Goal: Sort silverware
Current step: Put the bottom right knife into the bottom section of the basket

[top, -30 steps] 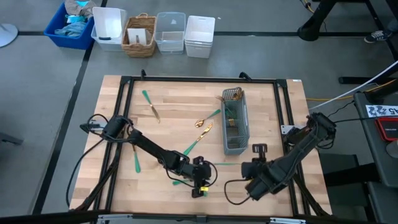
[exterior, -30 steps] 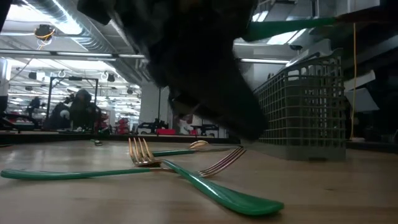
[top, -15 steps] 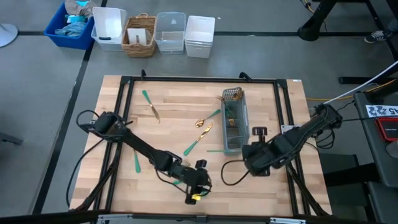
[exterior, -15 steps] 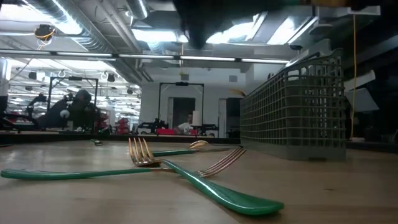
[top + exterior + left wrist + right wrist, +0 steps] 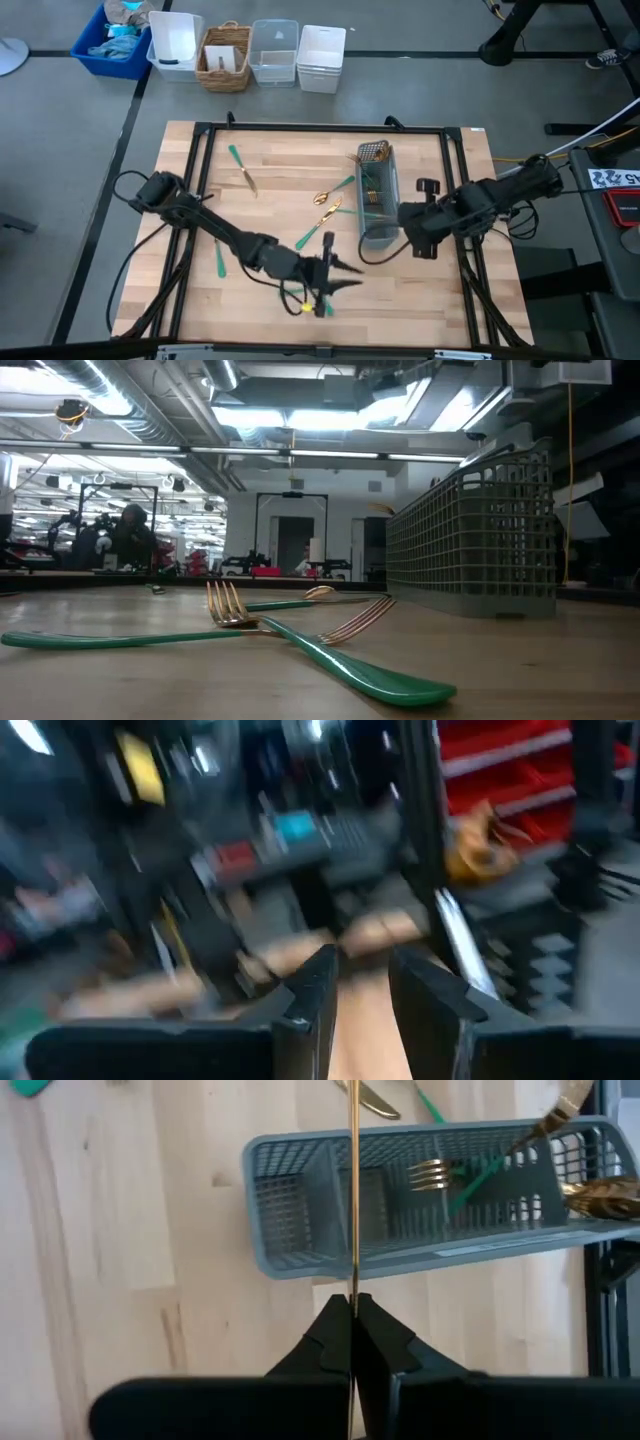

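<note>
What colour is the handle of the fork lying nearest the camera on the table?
The fork's handle is teal green; its head is gold. The low view shows it best.

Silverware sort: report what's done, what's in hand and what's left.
Done: a fork and a few other pieces lie in the grey mesh caddy. In hand: the right gripper, shut on a slim gold piece, holds it out over the caddy. Left: several teal-handled forks and spoons on the table, with the left gripper high above them.
</note>
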Tool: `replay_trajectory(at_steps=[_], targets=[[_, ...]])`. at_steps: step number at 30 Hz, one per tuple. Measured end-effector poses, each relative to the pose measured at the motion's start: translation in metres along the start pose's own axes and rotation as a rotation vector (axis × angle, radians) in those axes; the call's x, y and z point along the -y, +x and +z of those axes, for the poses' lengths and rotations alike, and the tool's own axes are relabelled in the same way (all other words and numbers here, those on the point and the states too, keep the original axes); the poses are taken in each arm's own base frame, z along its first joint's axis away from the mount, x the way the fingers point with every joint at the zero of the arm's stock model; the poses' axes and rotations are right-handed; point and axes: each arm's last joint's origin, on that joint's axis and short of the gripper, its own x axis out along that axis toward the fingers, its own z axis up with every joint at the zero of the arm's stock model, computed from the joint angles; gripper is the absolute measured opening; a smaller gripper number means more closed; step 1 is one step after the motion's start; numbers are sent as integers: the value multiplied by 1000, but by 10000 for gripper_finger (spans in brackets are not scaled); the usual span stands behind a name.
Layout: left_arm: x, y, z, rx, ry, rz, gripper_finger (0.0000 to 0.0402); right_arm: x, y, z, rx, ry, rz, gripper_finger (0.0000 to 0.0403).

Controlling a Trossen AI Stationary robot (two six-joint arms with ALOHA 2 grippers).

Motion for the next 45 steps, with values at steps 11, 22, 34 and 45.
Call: replay_trajectory(at_steps=[11,22,34,45], targets=[[-73,22,-11,45,-6,199,86,11,9,11,-54,84,87,3],[-92,28,-30,-47,-105,109,86,15,12,24,-11,160,230,3],[-85,14,-8,-44,7,186,86,15,12,22,-29,157,231,3],[-86,2,-12,-233,-39,369,86,15,12,22,-26,159,232,4]])
